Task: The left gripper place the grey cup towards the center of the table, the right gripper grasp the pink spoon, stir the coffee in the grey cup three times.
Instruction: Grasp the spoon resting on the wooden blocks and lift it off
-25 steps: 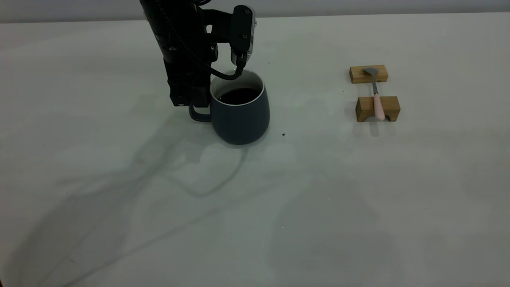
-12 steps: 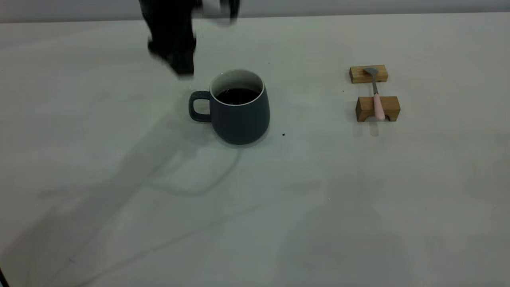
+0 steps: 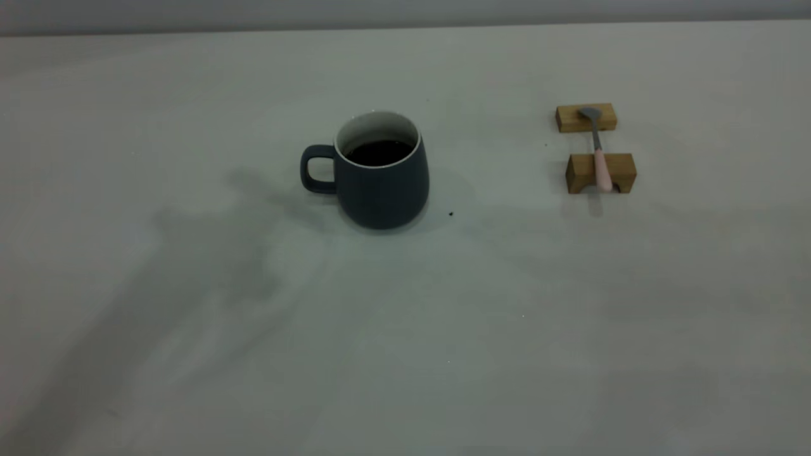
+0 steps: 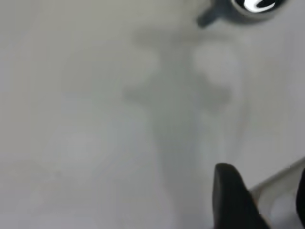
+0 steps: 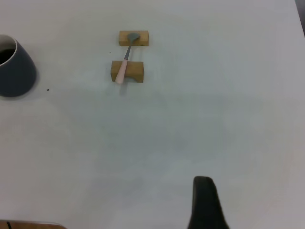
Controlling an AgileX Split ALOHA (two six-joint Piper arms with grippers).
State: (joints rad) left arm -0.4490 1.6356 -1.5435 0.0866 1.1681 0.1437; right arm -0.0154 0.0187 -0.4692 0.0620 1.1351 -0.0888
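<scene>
Mug (image 3: 383, 183) of coffee (image 3: 379, 152) stands placed mid-table (image 3: 405, 354); spoon (image 3: 599, 155) untouched on its blocks (image 3: 600, 172), stirring outstanding; neither gripper's finger state can be told.

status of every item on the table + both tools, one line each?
grey cup: upright on the table, handle toward the left arm's side, nothing gripping it.
coffee: inside the cup, well below the rim.
pink spoon: lying across two wooden blocks, bowl on the far block, handle on the near one, ungrasped.
left tool: away from the cup, out of the exterior view, holding nothing visible.
right tool: away from the spoon, holding nothing visible.
</scene>
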